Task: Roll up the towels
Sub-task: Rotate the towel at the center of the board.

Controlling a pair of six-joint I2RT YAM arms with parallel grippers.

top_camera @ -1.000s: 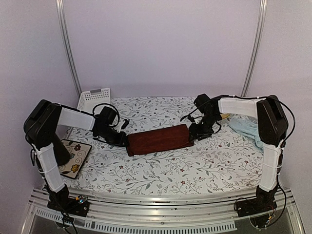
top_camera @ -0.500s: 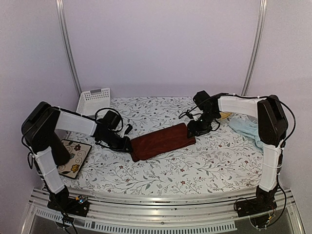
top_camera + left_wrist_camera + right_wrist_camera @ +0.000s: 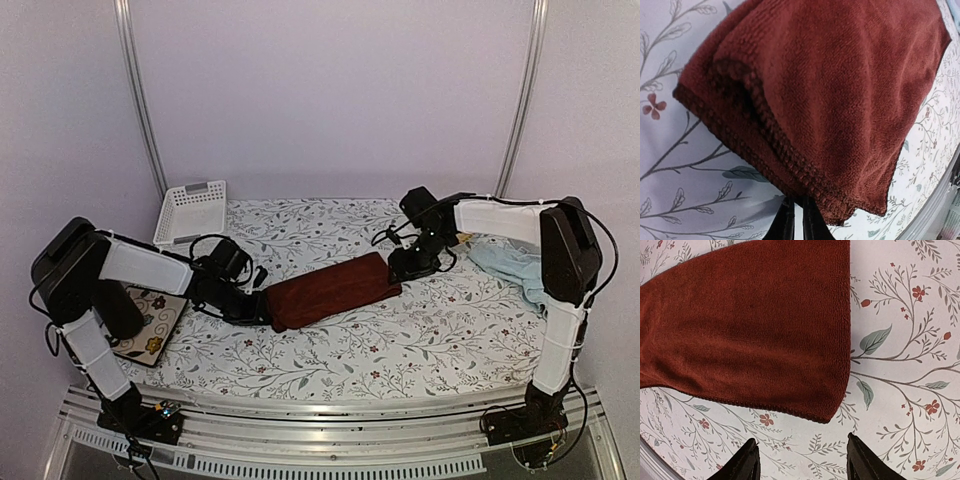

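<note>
The dark red towel (image 3: pixel 330 290) lies near the middle of the desk (image 3: pixel 400 345), on the flowered cloth that covers it. It is folded into a long thick band that runs slantwise, its left end nearer the arms and its right end further back. At the left end the left pincer (image 3: pixel 258 303) sits low against the cloth. From its wrist view the two fingertips (image 3: pixel 785 220) are drawn in to a narrow slit, and the hemmed corner of the red towel (image 3: pixel 840 100) is caught right at their tips, so it looks nipped on that edge. There the fabric is bunched and doubled, with a dark fold opening toward the camera. At the other end the right pincer (image 3: pixel 402 266) hangs just off the towel's right edge. Its wrist view shows the pincer (image 3: pixel 802 456) spread wide with only the printed cloth between the tips, which stop short of the corner of the red towel (image 3: pixel 740 325); it holds nothing. The pale blue towel (image 3: pixel 510 265) lies crumpled at the right side of the desk, partly behind the right arm and well apart from the red one. A white basket (image 3: pixel 192 208) stands at the far left corner, and a square patterned pad (image 3: pixel 152 322) lies near the left arm's base.
</note>
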